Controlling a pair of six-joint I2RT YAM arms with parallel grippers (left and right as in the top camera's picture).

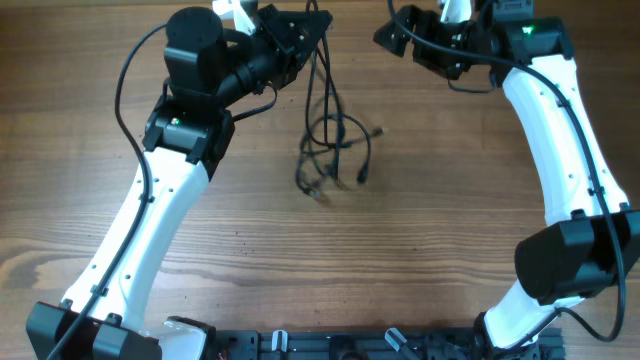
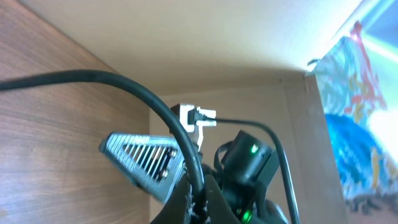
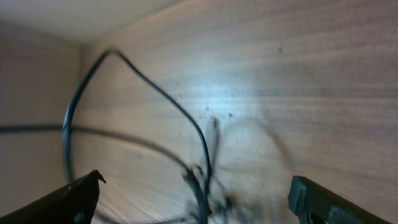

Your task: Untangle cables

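My left tool (image 1: 305,30) is at the far edge of the worktop (image 1: 450,220), closed on the cables (image 1: 335,150). A couple of thin black strands run from its tip toward the near side and end in a loose knot of loops around the middle of the worktop. In my left wrist view, one strand (image 2: 124,84) sweeps past the ribbed housing on my other arm and disappears where the fingers meet.

The knot hangs above the wood. One small plug end (image 1: 378,131) sticks out just to its right, and another (image 1: 362,178) is on its near right side.

My right tool (image 1: 405,38) hangs at the far right, well apart from the knot and holding nothing. In its wrist view the two fingers (image 3: 74,199) are spread wide, with the blurred cable loops hanging above the wood between them.
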